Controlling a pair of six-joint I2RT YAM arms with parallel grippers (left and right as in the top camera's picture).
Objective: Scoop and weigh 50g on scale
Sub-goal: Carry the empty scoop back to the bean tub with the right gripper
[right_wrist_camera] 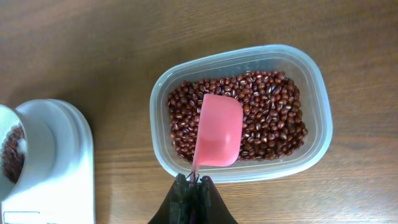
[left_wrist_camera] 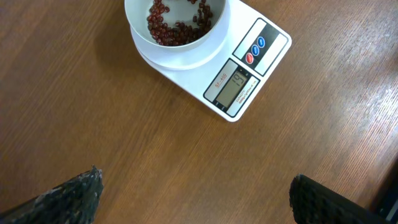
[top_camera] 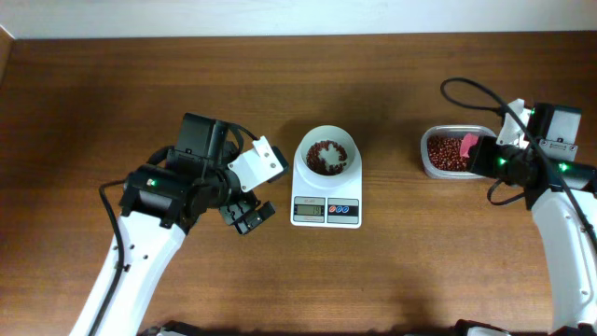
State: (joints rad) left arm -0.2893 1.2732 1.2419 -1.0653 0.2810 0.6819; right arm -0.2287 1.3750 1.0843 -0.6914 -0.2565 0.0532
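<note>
Now your right gripper is pinched tight on the thin handle of the pink scoop. The scoop's head lies over the red-brown beans in the clear plastic tub; you cannot tell from these views whether it rests on them or hangs just above. The tub sits at the right of the worktop, near the scale but apart from it.

Your left gripper is spread wide with nothing between its fingers and hangs over bare wood just left of the scale. From its wrist camera you see the two dark fingertips at the bottom corners and the scale with its bowl of beans.

The scale stands at the middle of the worktop, with its display and its blue and red buttons on the near side. Its round white bowl holds a thin layer of beans, with white bottom showing between them. The display is lit, but its digits are too small to read.
</note>
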